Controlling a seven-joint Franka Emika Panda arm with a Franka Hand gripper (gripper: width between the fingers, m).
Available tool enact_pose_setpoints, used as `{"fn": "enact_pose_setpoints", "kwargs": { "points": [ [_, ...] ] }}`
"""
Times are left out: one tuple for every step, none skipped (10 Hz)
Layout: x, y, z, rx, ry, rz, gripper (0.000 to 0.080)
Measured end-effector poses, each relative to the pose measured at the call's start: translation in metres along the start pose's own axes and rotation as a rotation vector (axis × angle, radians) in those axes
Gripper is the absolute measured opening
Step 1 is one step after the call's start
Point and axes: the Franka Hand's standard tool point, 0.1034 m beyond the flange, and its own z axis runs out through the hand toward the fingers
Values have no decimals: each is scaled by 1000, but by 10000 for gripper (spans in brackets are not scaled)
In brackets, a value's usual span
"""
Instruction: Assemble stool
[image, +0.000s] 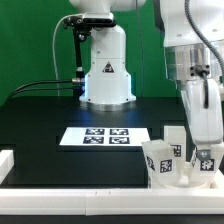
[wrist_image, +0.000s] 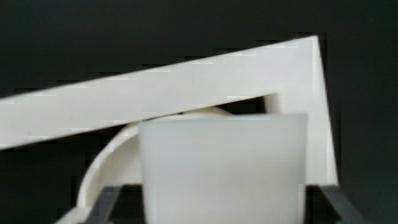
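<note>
While the two-finger gripper (image: 200, 140) clamps one chunky white plastic leg (wrist_image: 222, 165), two more tagged white legs (image: 165, 160) stand beside it near one flat white marker board (image: 105, 136).

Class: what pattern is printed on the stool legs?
Black-and-white square marker tags on white legs, clearest in the exterior view.

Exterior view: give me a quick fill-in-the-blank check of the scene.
1. The marker board carries ____ square tags.
2. The table surface is ____ in colour.
3. The stool legs stand near the exterior view's ____ edge.
4. In the wrist view, the pincer has a ____ block between its fingers.

Missing: four; black; right; white
</note>
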Motion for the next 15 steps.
{"fn": "enact_pose_setpoints", "kwargs": {
  "points": [
    [-2, 1, 0, 0, 0, 88, 335],
    [-1, 0, 0, -4, 1, 122, 335],
    [-2, 0, 0, -1, -1, 166, 335],
    [-2, -1, -1, 1, -5, 226, 335],
    [-2, -1, -1, 2, -10, 241, 335],
    [-1, -3, -1, 28, -39, 332, 335],
    [-2, -3, 0, 47, -57, 373, 335],
    [-2, -4, 0, 62, -66, 401, 335],
    [-2, -4, 1, 74, -72, 416, 335],
    [-1, -4, 0, 81, -76, 425, 335],
    [-1, -4, 0, 83, -78, 430, 335],
    [-1, -4, 0, 84, -77, 405, 335],
    [-1, -4, 1, 84, -76, 388, 335],
    [-1, -4, 1, 84, -75, 387, 429],
    [-1, -4, 1, 84, -75, 387, 589]
  ]
}}
